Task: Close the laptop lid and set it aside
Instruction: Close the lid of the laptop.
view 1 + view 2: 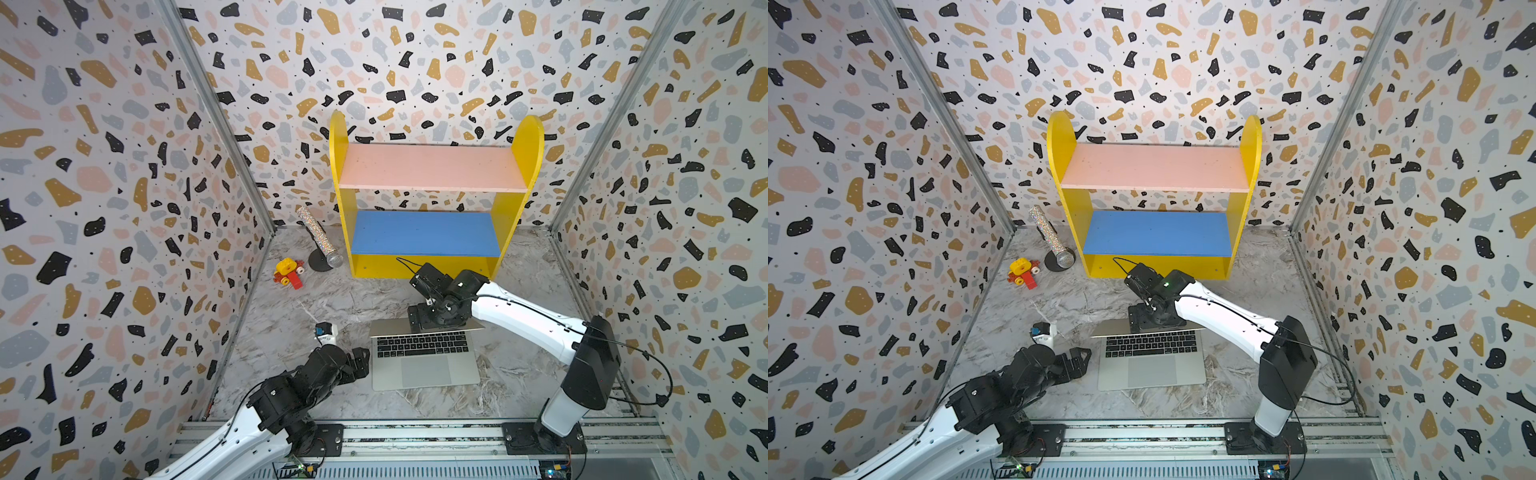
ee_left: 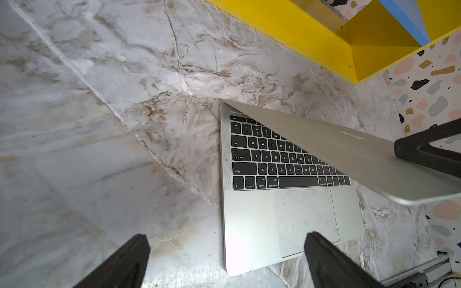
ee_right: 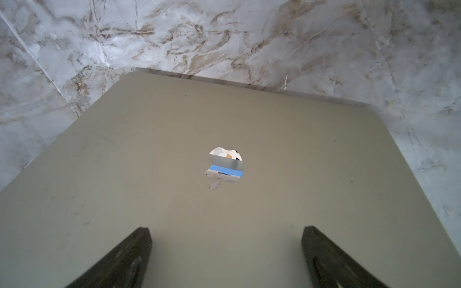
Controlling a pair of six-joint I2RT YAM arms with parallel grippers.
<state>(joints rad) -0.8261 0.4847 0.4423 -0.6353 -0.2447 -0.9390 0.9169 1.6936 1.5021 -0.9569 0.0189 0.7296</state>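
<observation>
The silver-grey laptop (image 1: 415,374) (image 1: 1142,374) lies on the marble floor, with its black keyboard (image 2: 274,159) and trackpad showing. The laptop lid (image 2: 349,154) (image 1: 388,328) leans forward, partly lowered over the keys. My right gripper (image 3: 224,229) (image 1: 422,320) (image 1: 1142,318) is open, and its fingers (image 3: 139,249) sit wide apart over the lid's outer cover just short of the apple logo (image 3: 225,165). My left gripper (image 2: 228,237) (image 1: 361,361) (image 1: 1079,361) hovers open over the table just left of the base and holds nothing.
A yellow shelf unit (image 1: 347,232) with pink and blue boards stands right behind the laptop. Left of it are a glitter tube on a black stand (image 1: 316,237) and a yellow-red toy car (image 1: 289,272). A small white device (image 1: 326,332) is mounted on the left arm. Patterned walls enclose three sides.
</observation>
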